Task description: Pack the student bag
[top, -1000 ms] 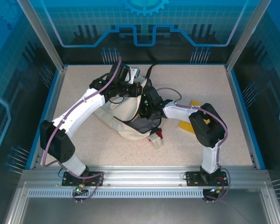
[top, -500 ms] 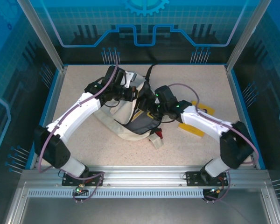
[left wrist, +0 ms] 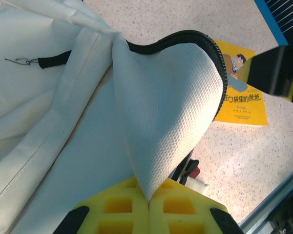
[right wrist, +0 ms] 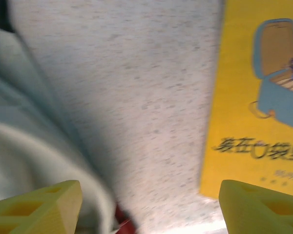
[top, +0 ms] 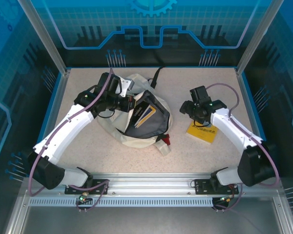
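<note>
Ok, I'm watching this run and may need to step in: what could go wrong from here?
The left gripper pinches just the tip of the flap of the student bag; it could slip free and the opening close. The yellow book lies flat on the table, so the open right gripper may push it rather than lift it. The books already in the opening could block it.

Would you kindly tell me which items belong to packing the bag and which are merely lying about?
Job: student bag, held open by left pincer; books inside it; yellow book by open right pincer.
Lying about: small white-and-red item beside the bag, identity unclear.
</note>
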### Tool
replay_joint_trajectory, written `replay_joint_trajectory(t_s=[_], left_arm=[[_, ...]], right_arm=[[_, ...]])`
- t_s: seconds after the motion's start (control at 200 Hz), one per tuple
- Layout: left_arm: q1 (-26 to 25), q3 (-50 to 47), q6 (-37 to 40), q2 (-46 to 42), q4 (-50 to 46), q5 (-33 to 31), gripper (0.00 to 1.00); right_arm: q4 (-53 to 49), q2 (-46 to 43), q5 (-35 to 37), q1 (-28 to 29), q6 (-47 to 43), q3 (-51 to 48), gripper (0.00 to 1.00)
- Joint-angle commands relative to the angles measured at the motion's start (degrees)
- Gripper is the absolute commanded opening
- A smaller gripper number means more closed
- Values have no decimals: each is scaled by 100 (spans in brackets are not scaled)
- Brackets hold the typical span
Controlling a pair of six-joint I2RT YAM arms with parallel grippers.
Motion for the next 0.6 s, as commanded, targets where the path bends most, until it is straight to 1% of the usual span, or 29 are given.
replay_joint_trajectory(t_s=[0.0,0.05,0.07,0.11,0.155,0.21,0.27,0.38,0.47,0.595], left_arm=[[50,154,182,-202,-293,312,18],[49,141,106,-192,-262,489,41],[49,136,73,-185,-240,550,48],[53,127,9,-171,-184,713,58],[50,106,-110,-164,-93,855,64],[49,99,-246,-142,12,994,68],[52,96,-443,-92,146,1047,71],[-24,109,-878,119,403,1145,71],[-236,107,-1200,363,672,1145,71],[-663,239,-1392,838,872,972,71]], right_arm=[[-444,628,181,-287,-586,105,74],[-529,929,197,-360,-684,224,73],[-561,1040,215,-382,-715,276,73],[-606,1227,220,-409,-776,355,72],[-657,1370,271,-424,-798,416,71],[-663,1456,316,-462,-827,435,71],[-680,1461,342,-545,-844,413,71],[-680,1296,365,-832,-933,235,71],[-654,1091,269,-1214,-1099,6,72],[-635,852,136,-1843,-1402,-331,73]])
